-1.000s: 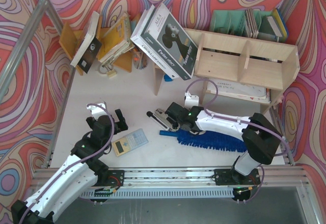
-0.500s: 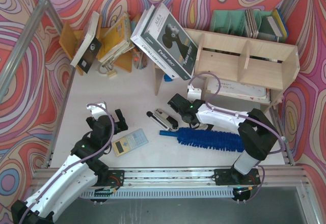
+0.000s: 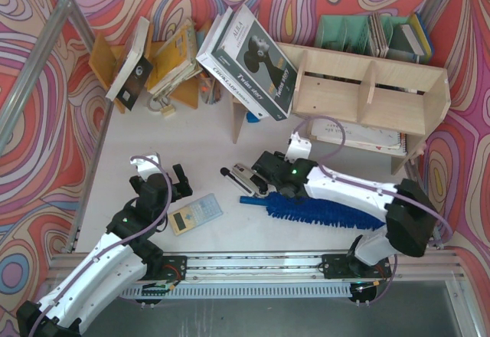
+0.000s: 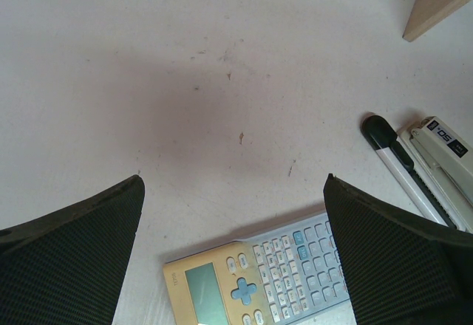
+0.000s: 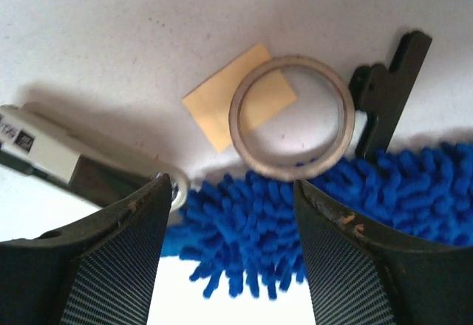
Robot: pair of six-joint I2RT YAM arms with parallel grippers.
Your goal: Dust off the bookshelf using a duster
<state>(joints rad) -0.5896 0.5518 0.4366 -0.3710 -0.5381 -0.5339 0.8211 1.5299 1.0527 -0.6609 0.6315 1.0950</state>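
Observation:
The bright-blue fluffy duster (image 3: pixel 318 211) lies flat on the white table, its dark blue handle (image 3: pixel 252 200) pointing left. My right gripper (image 3: pixel 272 188) hovers over the brush end nearest the handle. In the right wrist view its jaws (image 5: pixel 229 185) stand open, with the duster's fluff (image 5: pixel 255 229) showing between and below them, not gripped. The pale plywood bookshelf (image 3: pixel 367 96) stands at the back right. My left gripper (image 3: pixel 182 182) is wide open over bare table, just beyond a calculator (image 4: pixel 259 273), and its jaws (image 4: pixel 234 179) hold nothing.
A stapler (image 3: pixel 243 176) and a black pen (image 4: pixel 392 155) lie behind the duster handle. A tape ring (image 5: pixel 292 114) on a yellow note (image 5: pixel 222 111) touches the fluff. Books (image 3: pixel 249 61) lean on the shelf's left side. A green file holder (image 3: pixel 344 31) stands behind.
My right gripper has gone from shut to open. Its arm rose a little, over the duster's handle end. The duster and the left arm stayed put.

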